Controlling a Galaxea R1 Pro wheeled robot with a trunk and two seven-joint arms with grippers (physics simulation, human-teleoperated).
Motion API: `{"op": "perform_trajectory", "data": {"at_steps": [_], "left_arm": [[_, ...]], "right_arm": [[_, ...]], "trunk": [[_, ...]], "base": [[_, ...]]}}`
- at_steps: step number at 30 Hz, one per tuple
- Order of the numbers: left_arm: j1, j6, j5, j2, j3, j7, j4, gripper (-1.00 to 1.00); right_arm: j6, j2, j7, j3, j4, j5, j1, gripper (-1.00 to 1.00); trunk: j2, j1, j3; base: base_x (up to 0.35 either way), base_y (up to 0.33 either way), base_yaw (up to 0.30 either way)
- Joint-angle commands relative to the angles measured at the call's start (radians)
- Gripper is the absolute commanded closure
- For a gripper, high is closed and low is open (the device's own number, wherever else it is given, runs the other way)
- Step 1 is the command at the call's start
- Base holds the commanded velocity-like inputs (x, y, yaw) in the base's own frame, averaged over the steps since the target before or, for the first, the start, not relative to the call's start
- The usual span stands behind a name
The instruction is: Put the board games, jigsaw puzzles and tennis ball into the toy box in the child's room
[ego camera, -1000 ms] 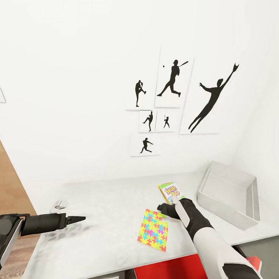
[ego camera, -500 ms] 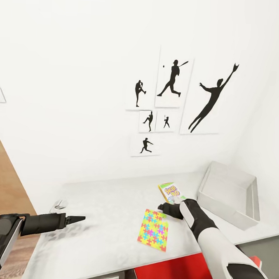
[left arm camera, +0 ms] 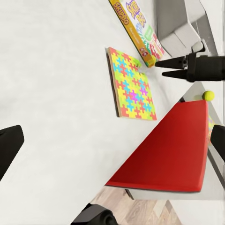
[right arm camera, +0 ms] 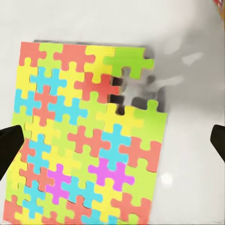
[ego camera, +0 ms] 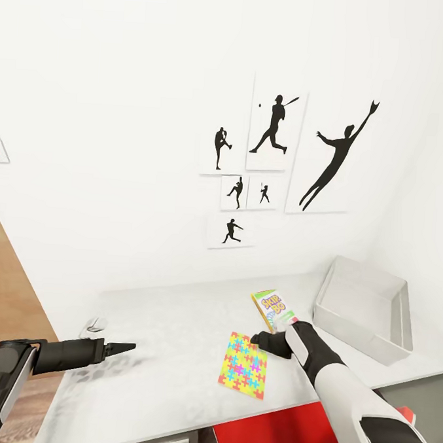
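Note:
A bright jigsaw puzzle (ego camera: 243,364) lies flat on the pale grey table (ego camera: 169,323), and in the right wrist view the jigsaw puzzle (right arm camera: 89,140) has a gap near one corner. My right gripper (ego camera: 259,338) hovers open over its far corner, nothing between the fingers. The "SKIP BO" board game (ego camera: 272,308) lies just behind it, also seen as a board game (left arm camera: 136,26) in the left wrist view. The grey toy box (ego camera: 367,308) stands at the right. A tennis ball (left arm camera: 208,95) rests on a grey surface past the red seat. My left gripper (ego camera: 125,348) is open over bare tabletop at the left.
A red chair seat (ego camera: 274,434) is tucked at the table's front edge under my right arm. The white wall with black baseball silhouettes (ego camera: 276,123) runs behind the table. Wooden floor (ego camera: 1,280) shows at the left, past the table's end.
My right gripper has drawn back slightly from the Skip Bo box toward the jigsaw's far corner. The left arm and the toys have not moved.

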Motion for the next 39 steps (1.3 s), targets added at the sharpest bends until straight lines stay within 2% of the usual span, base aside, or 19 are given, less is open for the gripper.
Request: {"op": "perform_trajectory", "data": {"at_steps": [1, 5, 7, 12, 24, 39], "left_arm": [[-0.001, 0.010, 0.001, 0.000, 0.001, -0.011, 0.000, -1.00], [-0.001, 0.011, 0.000, 0.001, 0.000, -0.067, 0.000, -1.00], [-0.001, 0.012, -0.004, 0.001, -0.001, -0.116, 0.000, -1.00], [-0.001, 0.013, -0.010, 0.000, -0.002, -0.160, 0.001, -1.00], [-0.001, 0.008, -0.011, 0.002, -0.002, -0.186, 0.001, -1.00], [-0.001, 0.009, -0.005, 0.002, -0.002, -0.193, 0.000, -1.00]], "right_arm": [[0.014, 0.000, 0.002, -0.002, 0.000, 0.002, -0.001, -1.00], [0.039, 0.000, 0.002, -0.003, 0.001, 0.001, -0.001, -1.00], [0.049, 0.000, 0.003, -0.003, 0.002, 0.000, -0.001, -1.00], [0.055, 0.000, 0.007, -0.004, 0.003, 0.000, -0.001, -1.00], [0.054, 0.000, 0.095, -0.002, -0.003, 0.004, -0.001, -1.00], [0.050, 0.000, 0.114, -0.002, -0.005, 0.005, -0.001, -1.00]], "trunk": [[-0.002, 0.001, -0.002], [-0.002, 0.001, -0.002], [-0.002, 0.001, -0.002], [-0.002, 0.001, -0.002], [-0.002, 0.001, -0.002], [-0.002, 0.001, -0.012]], "base": [[0.000, 0.000, 0.000], [0.000, 0.000, 0.000], [0.000, 0.000, 0.000], [0.000, 0.000, 0.000], [0.000, 0.000, 0.000], [0.000, 0.000, 0.000]]}}
